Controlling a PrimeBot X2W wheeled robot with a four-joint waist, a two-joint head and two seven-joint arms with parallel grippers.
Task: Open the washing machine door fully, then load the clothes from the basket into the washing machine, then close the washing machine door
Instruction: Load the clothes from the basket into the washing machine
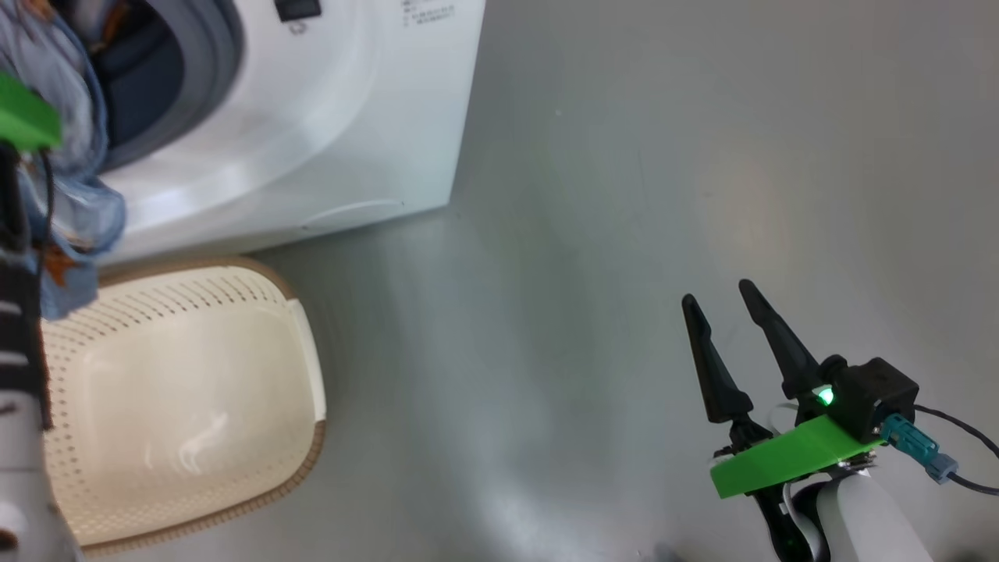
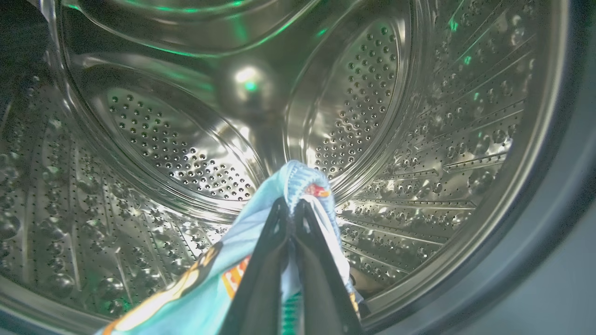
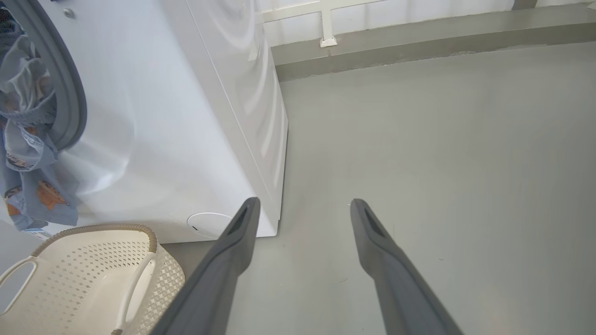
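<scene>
The white washing machine [image 1: 328,117] stands at the upper left, its grey-blue rubber ring [image 1: 211,86] around the open mouth. My left gripper [image 2: 292,209] reaches into the perforated steel drum [image 2: 177,149], shut on the blue printed clothes [image 2: 298,181]. That fabric drapes out over the ring and down the machine's front [image 1: 70,195] [image 3: 28,139]. The cream basket [image 1: 179,398] [image 3: 88,279] sits on the floor below the mouth, with nothing lying in it. My right gripper [image 1: 722,300] [image 3: 302,204] hangs open over bare floor to the right. The door is out of view.
Grey floor [image 1: 624,195] stretches to the right of the machine. A low ledge and white wall [image 3: 419,32] run along the far side. A round white cap [image 3: 207,223] sits low on the machine's front corner.
</scene>
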